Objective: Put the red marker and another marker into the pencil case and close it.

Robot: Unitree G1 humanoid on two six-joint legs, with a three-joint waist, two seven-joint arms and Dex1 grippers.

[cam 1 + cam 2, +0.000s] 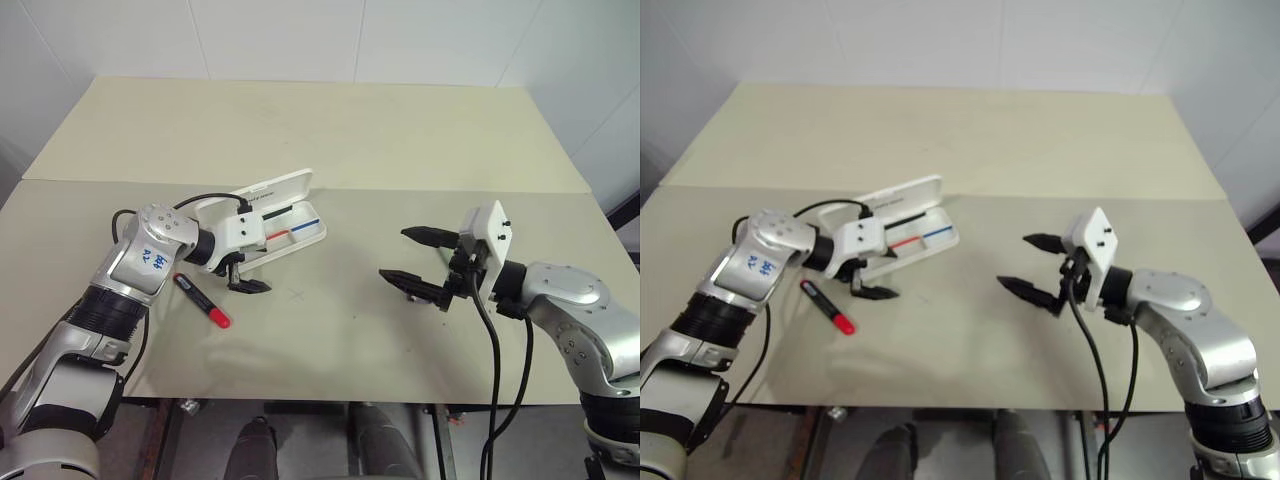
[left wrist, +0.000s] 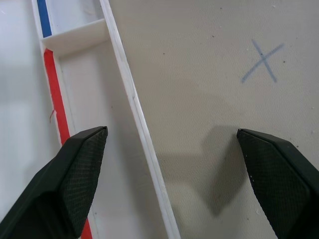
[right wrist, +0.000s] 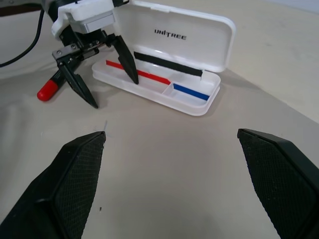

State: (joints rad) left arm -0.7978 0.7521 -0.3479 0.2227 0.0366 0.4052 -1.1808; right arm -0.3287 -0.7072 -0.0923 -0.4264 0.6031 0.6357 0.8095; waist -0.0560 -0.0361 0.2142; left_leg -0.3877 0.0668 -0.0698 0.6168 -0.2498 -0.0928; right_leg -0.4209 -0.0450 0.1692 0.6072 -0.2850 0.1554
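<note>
Both pincers are spread wide and nothing is held.

The left pincer (image 1: 243, 272) is poised at the near edge of the flat white hard-plastic pencil case (image 1: 300, 232), whose lid is raised, one finger over its tray and one over the beige table (image 1: 350, 140). The slim black marker with the red cap (image 1: 202, 300) lies just to its left. The right pincer (image 1: 420, 262) is held well apart, facing the case.

red marker (image 1: 202, 299) left of pencil case (image 1: 300, 232)

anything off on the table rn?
Nothing damaged or spilled. The pencil case sits open at an angle, the red marker lies loose beside it, and a pen-drawn X marks the table.
</note>
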